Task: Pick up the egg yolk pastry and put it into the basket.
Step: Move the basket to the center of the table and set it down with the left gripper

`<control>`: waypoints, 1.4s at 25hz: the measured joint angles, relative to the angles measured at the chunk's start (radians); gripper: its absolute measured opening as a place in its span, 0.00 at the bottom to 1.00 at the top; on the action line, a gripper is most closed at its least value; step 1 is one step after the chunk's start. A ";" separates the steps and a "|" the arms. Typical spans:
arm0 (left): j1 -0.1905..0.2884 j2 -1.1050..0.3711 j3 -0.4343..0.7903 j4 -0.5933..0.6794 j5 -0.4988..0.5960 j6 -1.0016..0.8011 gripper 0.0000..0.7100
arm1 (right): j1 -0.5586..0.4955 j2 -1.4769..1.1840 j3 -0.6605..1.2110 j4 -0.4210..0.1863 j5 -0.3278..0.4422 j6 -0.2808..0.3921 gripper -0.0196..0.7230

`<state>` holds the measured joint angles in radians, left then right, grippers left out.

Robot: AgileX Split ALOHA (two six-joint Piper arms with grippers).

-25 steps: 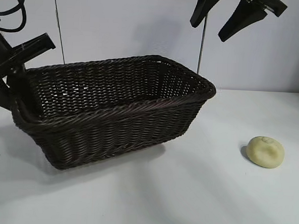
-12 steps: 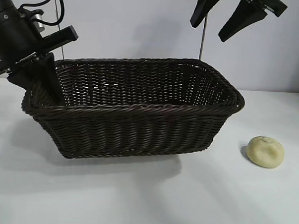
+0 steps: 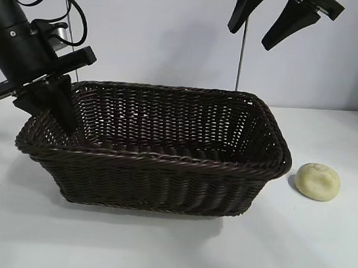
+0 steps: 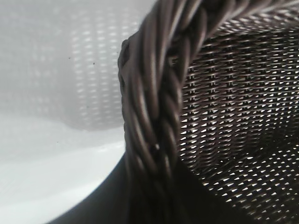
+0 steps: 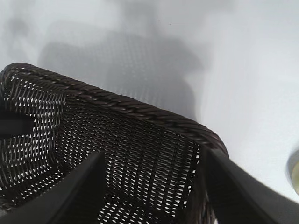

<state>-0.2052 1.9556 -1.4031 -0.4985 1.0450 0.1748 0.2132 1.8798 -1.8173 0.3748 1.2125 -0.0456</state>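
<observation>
Gripping the braided rim at the left end of the large dark brown woven wicker basket (image 3: 159, 169), left end effector (image 3: 64, 114) closed on it. Right end effector (image 3: 273, 19) high above the basket's right end, fingers spread wide, holding nothing. Small round pale-yellow egg yolk pastry (image 3: 318, 181) on the white desk (image 3: 316, 247), just beside the basket's right end. Best to steady the basket, then lower over the pastry and close gently. Counted: one basket, one pastry, two end effectors.
</observation>
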 joint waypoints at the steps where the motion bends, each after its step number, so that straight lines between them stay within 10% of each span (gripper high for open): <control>1: 0.000 0.000 0.000 0.000 -0.001 0.006 0.14 | 0.000 0.000 0.000 0.000 0.000 0.000 0.64; 35: 0.000 0.094 -0.005 -0.037 -0.057 0.055 0.14 | 0.000 0.000 0.000 0.000 -0.002 0.000 0.64</control>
<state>-0.2052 2.0501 -1.4077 -0.5354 0.9878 0.2295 0.2132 1.8798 -1.8173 0.3748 1.2108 -0.0456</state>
